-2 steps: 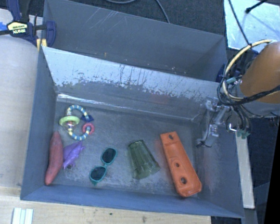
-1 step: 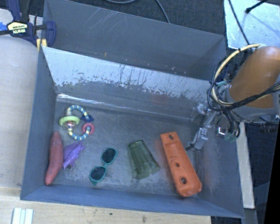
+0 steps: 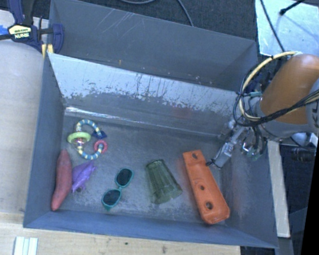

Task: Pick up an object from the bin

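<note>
While loose in bin [image 3: 151,101], orange block [image 3: 205,188]

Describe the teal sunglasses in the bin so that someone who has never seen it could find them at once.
Look along the floor of the grey metal bin, near its front wall. Between the purple pointed toy and the dark green see-through cup on its side lie the small teal plastic sunglasses. Only they have two dark oval lenses.

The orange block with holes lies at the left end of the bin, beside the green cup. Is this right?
Not quite. The camera view shows the orange block at the right end of the bin, beside the green cup.
</note>
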Robot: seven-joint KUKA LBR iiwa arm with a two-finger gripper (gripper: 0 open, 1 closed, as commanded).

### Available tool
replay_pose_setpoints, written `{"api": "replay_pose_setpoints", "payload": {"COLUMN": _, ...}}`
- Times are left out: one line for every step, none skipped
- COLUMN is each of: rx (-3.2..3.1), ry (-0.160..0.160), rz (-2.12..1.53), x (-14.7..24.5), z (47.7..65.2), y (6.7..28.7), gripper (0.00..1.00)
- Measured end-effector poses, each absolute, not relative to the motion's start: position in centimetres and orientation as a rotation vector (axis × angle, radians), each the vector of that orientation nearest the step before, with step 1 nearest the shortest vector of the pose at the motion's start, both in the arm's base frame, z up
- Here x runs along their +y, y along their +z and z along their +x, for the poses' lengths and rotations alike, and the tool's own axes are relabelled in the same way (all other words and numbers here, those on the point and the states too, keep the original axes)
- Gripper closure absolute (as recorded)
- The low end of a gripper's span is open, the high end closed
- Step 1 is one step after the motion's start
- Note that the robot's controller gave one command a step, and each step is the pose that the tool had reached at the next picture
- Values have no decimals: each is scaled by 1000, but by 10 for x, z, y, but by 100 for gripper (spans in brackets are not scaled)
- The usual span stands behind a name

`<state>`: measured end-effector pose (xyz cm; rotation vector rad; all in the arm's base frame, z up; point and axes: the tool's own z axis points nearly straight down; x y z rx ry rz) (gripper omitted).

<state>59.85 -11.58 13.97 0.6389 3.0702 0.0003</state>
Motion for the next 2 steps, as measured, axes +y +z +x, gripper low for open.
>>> {"api": "replay_pose_setpoints", "payload": {"rx": 3042, "ry": 0, "rz": 756, "x": -110, "z": 590, "y": 100, "gripper": 0}}
{"api": "replay_pose_setpoints", "payload": {"rx": 2994, "ry": 3, "rz": 917, "x": -108, "z": 566, "y": 72, "gripper": 100}}
